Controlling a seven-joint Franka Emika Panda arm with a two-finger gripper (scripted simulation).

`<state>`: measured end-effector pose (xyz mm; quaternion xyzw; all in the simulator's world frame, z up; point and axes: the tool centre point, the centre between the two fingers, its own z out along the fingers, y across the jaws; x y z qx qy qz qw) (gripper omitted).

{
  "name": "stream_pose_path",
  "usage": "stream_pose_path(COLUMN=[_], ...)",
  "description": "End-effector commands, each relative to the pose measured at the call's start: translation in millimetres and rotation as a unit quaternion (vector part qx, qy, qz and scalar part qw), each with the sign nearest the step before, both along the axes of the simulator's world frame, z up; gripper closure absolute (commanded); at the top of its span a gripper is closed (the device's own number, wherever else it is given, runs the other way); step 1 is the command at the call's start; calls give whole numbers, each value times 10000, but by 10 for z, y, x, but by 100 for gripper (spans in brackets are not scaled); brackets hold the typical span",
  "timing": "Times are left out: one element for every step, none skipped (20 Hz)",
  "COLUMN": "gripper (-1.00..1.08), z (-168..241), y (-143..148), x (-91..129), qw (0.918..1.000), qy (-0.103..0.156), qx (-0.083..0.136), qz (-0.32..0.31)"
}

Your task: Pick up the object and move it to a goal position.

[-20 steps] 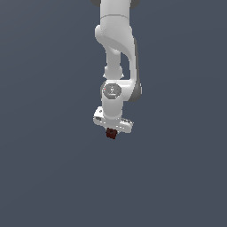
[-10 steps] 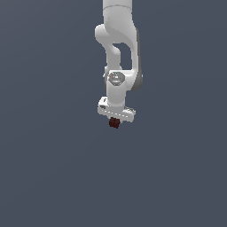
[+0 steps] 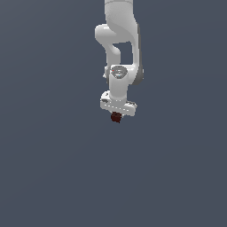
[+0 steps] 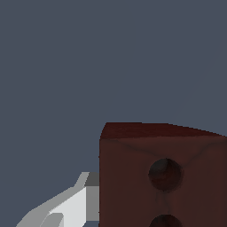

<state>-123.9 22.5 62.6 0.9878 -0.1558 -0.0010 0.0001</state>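
The object [image 3: 116, 117] is a small dark red-brown block hanging just under the white hand of the arm in the exterior view. My gripper [image 3: 116, 116] is shut on it and holds it off the grey floor. In the wrist view the object [image 4: 164, 177] fills much of the picture, showing two dark round holes on its face. One white fingertip [image 4: 66, 208] shows pressed against its side; the other finger is hidden behind the block.
Uniform dark grey ground [image 3: 53, 168] surrounds the arm on all sides in the exterior view. The white arm [image 3: 119, 40] rises out of the picture above the hand. No goal marker shows in either view.
The arm has carried the block upward and a little toward the exterior view's right over the last second. The grip on the block has stayed the same.
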Motion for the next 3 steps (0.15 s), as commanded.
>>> stream_pose_path(gripper=[108,108,108], z=[14,16,16], y=[11,12,13], x=[-33,-39,-41], qw=[10000,10000,10000], qy=[-9,-9,-9], qx=[0,0,0], qz=[-2,-2,-2])
